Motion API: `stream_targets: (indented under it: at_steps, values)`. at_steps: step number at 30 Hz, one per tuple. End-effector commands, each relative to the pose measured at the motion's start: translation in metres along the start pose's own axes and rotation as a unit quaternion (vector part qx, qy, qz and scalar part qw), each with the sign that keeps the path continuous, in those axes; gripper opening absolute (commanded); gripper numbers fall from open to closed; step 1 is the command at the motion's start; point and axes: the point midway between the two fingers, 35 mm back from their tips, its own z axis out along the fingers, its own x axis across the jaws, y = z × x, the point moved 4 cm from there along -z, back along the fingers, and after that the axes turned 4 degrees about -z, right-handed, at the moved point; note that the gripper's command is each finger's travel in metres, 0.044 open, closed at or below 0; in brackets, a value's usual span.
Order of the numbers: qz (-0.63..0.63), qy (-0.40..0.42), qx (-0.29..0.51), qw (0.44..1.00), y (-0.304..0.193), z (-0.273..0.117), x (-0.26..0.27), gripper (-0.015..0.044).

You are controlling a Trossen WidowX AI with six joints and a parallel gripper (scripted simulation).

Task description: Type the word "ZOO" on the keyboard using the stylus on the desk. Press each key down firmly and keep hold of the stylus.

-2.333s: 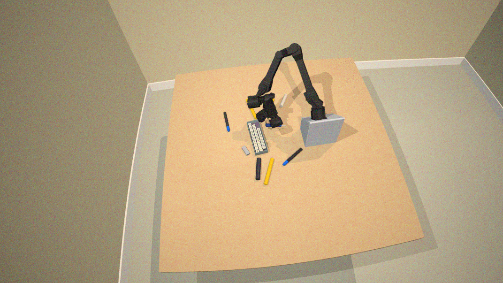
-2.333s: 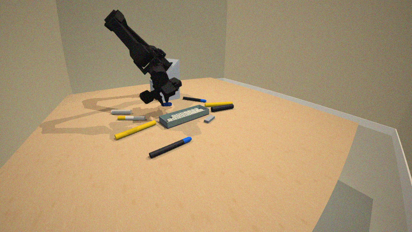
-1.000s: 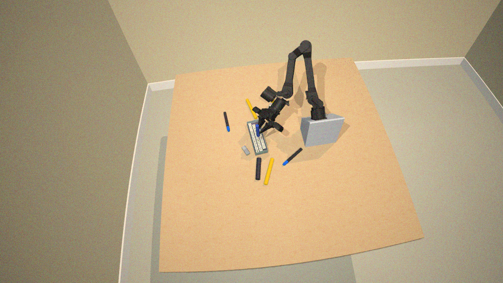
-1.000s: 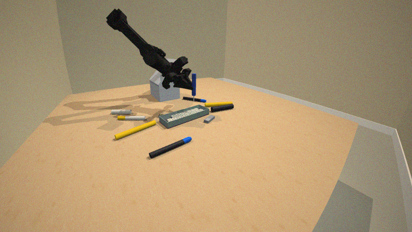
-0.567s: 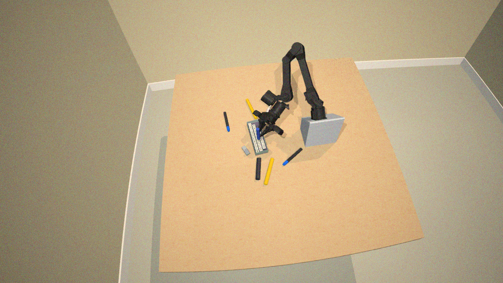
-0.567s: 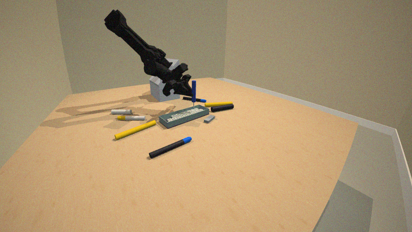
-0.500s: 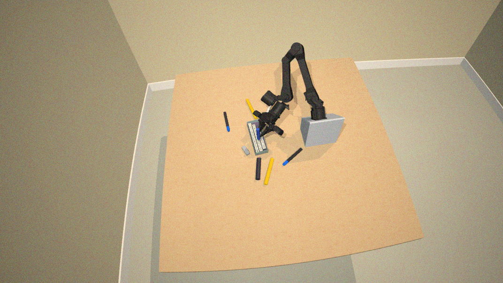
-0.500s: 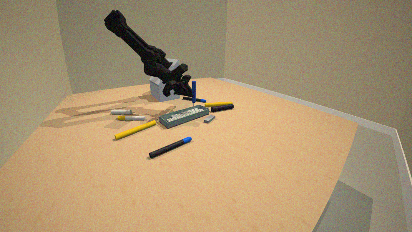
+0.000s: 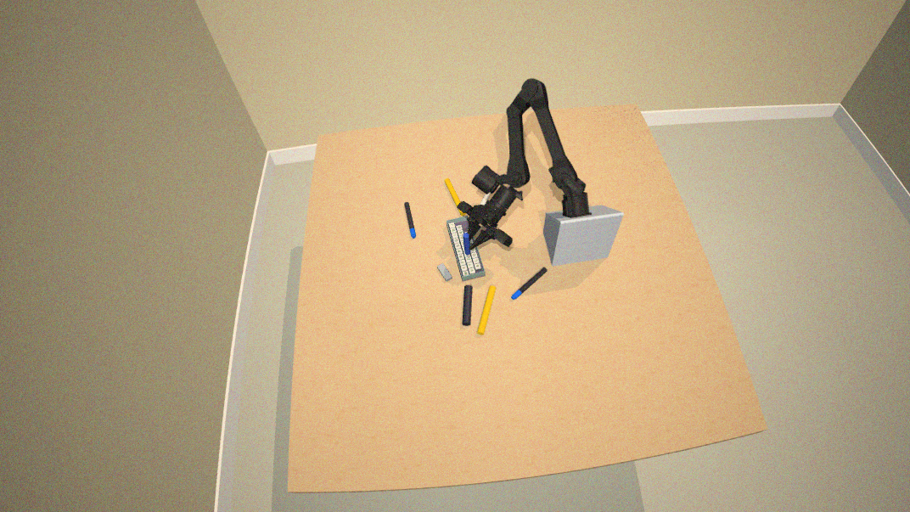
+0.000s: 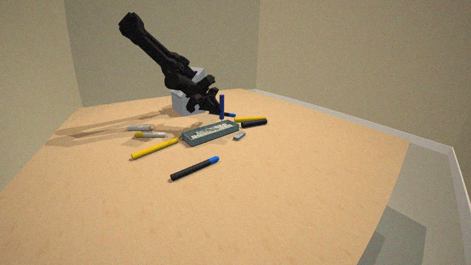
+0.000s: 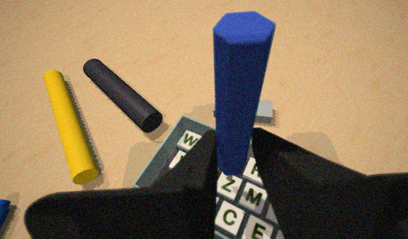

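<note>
The near side, from where I stand, has a black pen [image 9: 408, 217] [image 10: 192, 169] with a blue cap lying on the desk [image 9: 536, 385] [image 10: 243, 206] [image 11: 168, 30], and behind it a small grey block [image 9: 444, 272] [image 10: 239, 136] [image 11: 265, 111] beside the keyboard [image 9: 482, 274] [image 10: 204, 139] [image 11: 142, 176]. The stylus [image 9: 466, 243] [image 10: 221, 106] [image 11: 238, 91] is upright over the keys, its blue handle on top and its thin tip downward. I'd guess it is light and stiff, with flat sides that give a fair grip, though smooth enough to twist or slide up under a hard press. The low part of the handle is the place to take hold, and the gripper [image 9: 471, 244] [image 10: 220, 112] [image 11: 233, 137] has it there, fingers clenched on either side.

Most of the handle sticks up above the fingers; the tip points down by the Z key [image 11: 229, 184]. Whether it touches, I can't tell. Z looks like the letter in hand, and a firm, straight push would suit it. Farther back, the arm [image 9: 516, 137] [image 10: 152, 48] reaches out from its grey stand [image 9: 582, 241] [image 10: 181, 104].
</note>
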Motion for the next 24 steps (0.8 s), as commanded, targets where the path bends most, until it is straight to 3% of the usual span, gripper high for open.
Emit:
stream_targets:
  at_steps: [1, 24]
  values:
    - [-0.001, 0.001, -0.002, 1.0, -0.0026, 0.0021, 0.0005, 0.0081]
    - [-0.001, 0.001, -0.002, 1.0, -0.012, 0.0075, 0.0013, 0.0081]
